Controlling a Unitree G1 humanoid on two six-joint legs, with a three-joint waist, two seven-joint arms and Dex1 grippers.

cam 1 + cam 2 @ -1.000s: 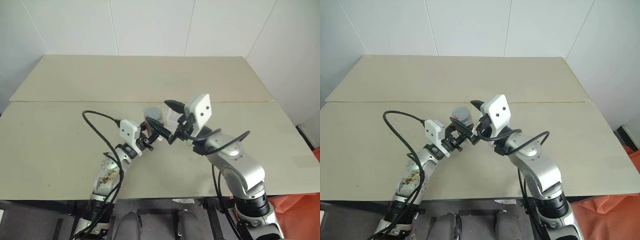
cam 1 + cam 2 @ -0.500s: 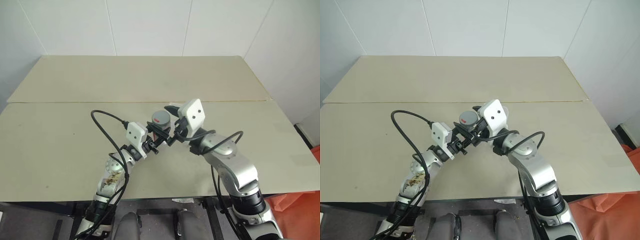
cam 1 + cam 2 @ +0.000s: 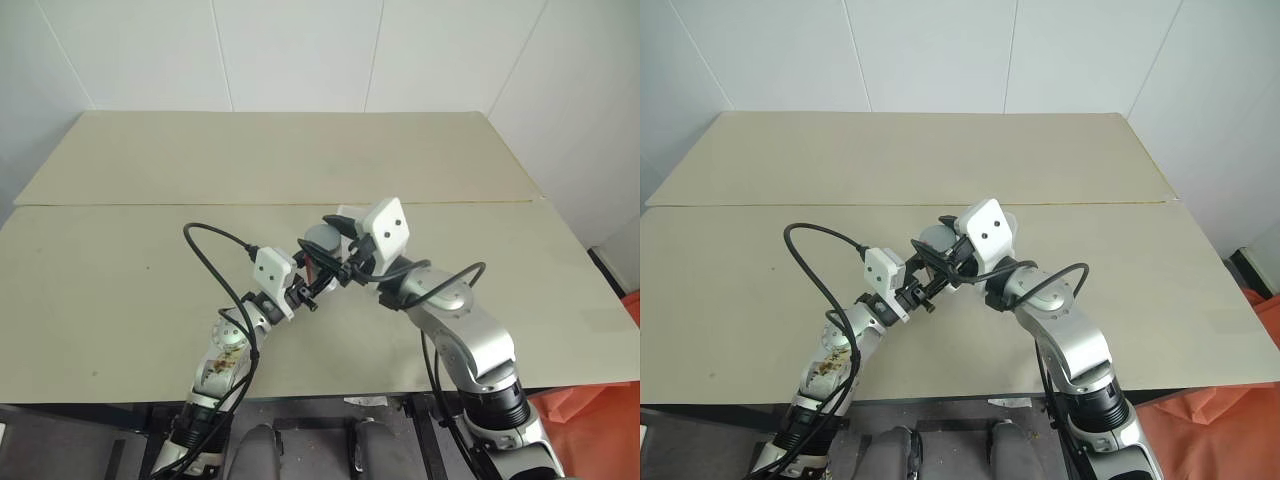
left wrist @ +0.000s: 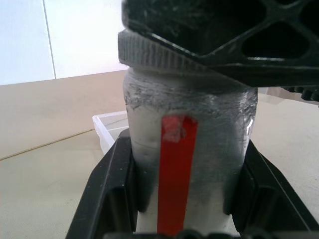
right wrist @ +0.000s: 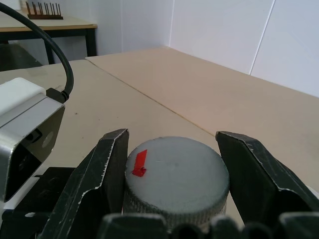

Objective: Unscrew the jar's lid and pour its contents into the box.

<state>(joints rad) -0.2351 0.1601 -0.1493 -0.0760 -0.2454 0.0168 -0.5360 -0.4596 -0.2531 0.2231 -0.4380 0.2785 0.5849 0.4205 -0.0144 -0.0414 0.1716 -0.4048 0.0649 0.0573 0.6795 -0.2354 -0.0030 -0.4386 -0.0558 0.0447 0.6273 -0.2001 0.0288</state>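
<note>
Two grippers met above the middle of the beige table (image 3: pixel 120 300); the left gripper (image 4: pixel 182 199) held the jar (image 4: pixel 187 149) upright and lifted off the surface, its jaws pinching the silvery body low down on either side of the red label stripe (image 4: pixel 175 174); the right gripper (image 5: pixel 172 164) came in from the other side at the top, its jaws pressed against opposite edges of the grey lid (image 5: pixel 177 174), which sat on the jar with its ribbed rim showing between the black fingers (image 5: pixel 107 174); a small red mark (image 5: pixel 139 163) lay on the flat top of the lid near one finger. In the head views the jar (image 3: pixel 320 245) stood between the two wrists, near the seam where the two table boards joined; the white camera housing (image 3: pixel 385 228) of the right wrist was just beside it, and a black cable (image 3: pixel 215 265) looped from the left wrist back along the left arm. The box (image 4: pixel 110 127), clear plastic, rested on the table behind the jar in the left wrist view, partly hidden by it; I could not tell whether anything lay in it, and the contents of the jar could not be made out through its cloudy wall.
</note>
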